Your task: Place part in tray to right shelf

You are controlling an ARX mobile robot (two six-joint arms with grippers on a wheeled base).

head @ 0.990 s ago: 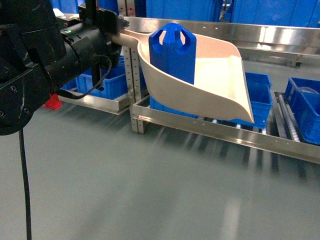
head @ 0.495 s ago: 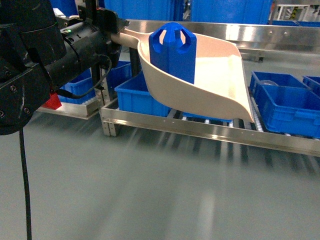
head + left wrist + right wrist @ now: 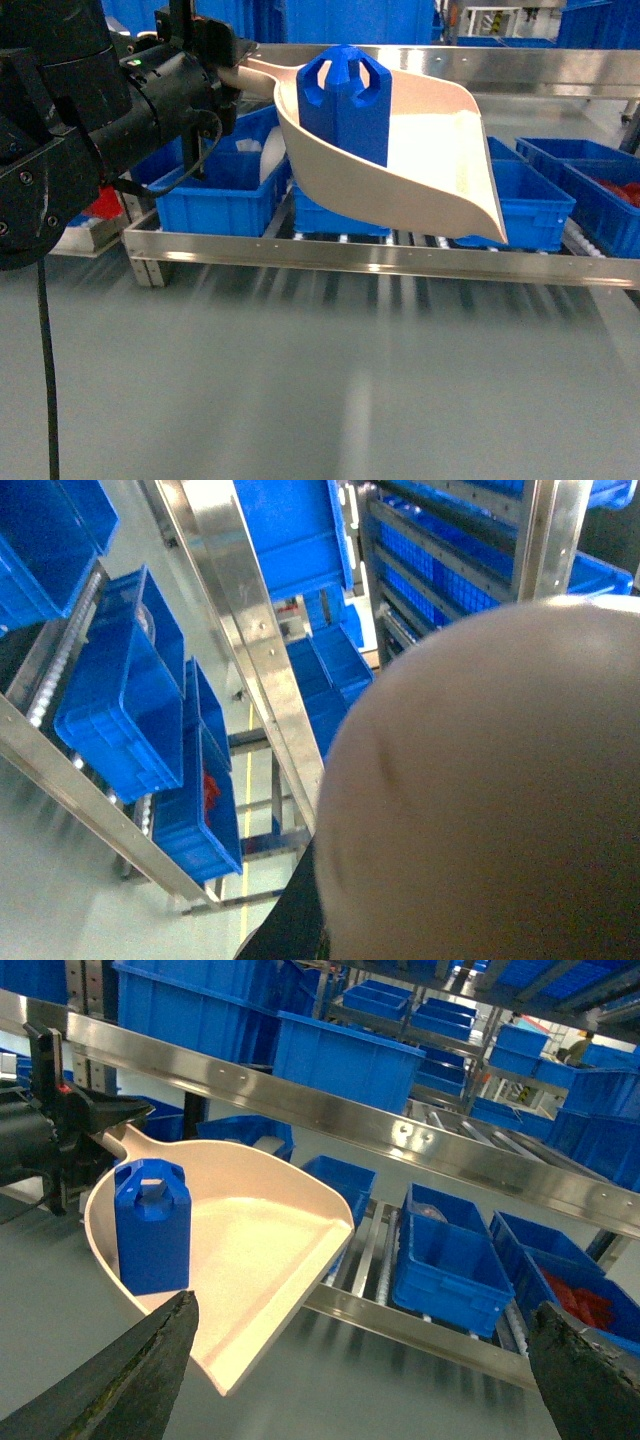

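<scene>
The blue part (image 3: 347, 100) stands upright at the back of the beige tray (image 3: 440, 150), near the handle. My left gripper (image 3: 228, 75) is shut on the handle and holds the tray in the air in front of the right shelf's front rail (image 3: 400, 262). The right wrist view shows the part (image 3: 152, 1225), the tray (image 3: 260, 1250) and the shelf rail (image 3: 420, 1335) beyond its lip. My right gripper (image 3: 365, 1380) is open and empty, in front of the tray. In the left wrist view the tray's underside (image 3: 500, 800) hides the jaws.
Blue crates (image 3: 215, 190) sit on the shelf's rollers, one at the right holding red pieces (image 3: 615, 195). An upper steel rail (image 3: 520, 62) runs behind the tray. Grey floor (image 3: 320, 400) lies in front of the rack. More racks of blue crates (image 3: 340, 1055) stand behind.
The rack and its crates have slid leftward across the head view, and its front rail now spans the frame. The tray, part and left arm hold the same place in the view.
</scene>
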